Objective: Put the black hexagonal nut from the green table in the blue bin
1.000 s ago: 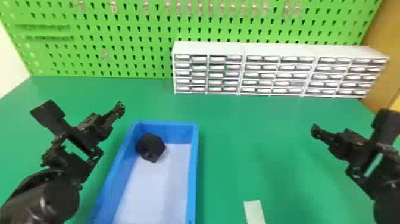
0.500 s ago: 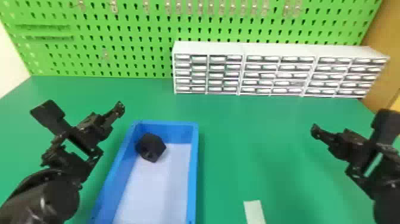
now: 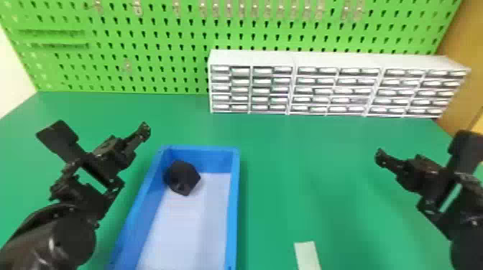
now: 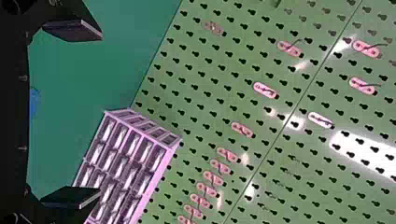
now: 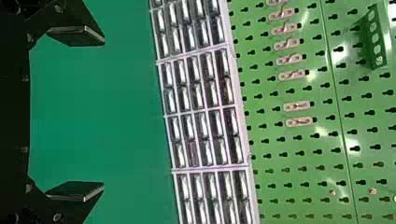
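In the head view, the black hexagonal nut [image 3: 182, 177] lies inside the blue bin [image 3: 233, 201], at its far left corner, against the wall. My left gripper [image 3: 143, 131] is held above the green table [image 3: 309, 154] to the left of the bin, apart from the nut. Over the table's right side is my right gripper [image 3: 381, 157], well away from the bin. The left wrist view has the left gripper [image 4: 93, 113] open, nothing between its fingers. Likewise open and holding nothing is the right gripper [image 5: 93, 113] in the right wrist view.
White drawer cabinets [image 3: 337, 86] stand along the table's back edge, in front of a green pegboard [image 3: 151, 46]. A pale strip [image 3: 307, 255] lies on the table near the front, right of the bin. A brown panel [image 3: 463, 71] rises at the far right.
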